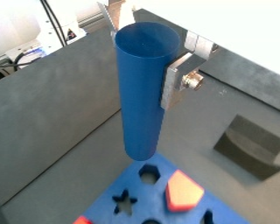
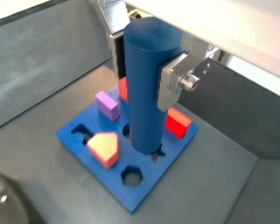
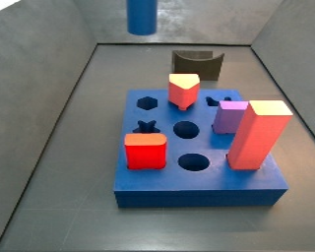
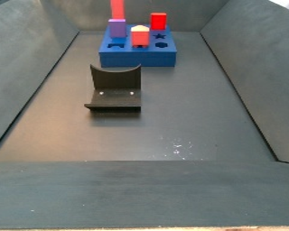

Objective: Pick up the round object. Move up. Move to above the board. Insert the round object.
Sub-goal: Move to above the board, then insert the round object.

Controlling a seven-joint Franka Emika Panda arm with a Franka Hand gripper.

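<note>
The fingers (image 2: 175, 77) pinch the blue peg (image 2: 147, 83) and hold it straight up. The board (image 2: 133, 184) sits right under the fingers, and the peg's bottom end hangs near the star and hexagonal holes. A red block (image 3: 258, 134) stands on the board.

The blue peg (image 1: 143, 87) is held upright between the gripper (image 2: 154, 83) fingers, high over the blue board (image 3: 200, 192); in both wrist views its lower end hangs near the star and hexagonal holes. The thick square board lies flat on the floor, with round, hexagonal, star and arch-shaped holes seen in its top
</note>
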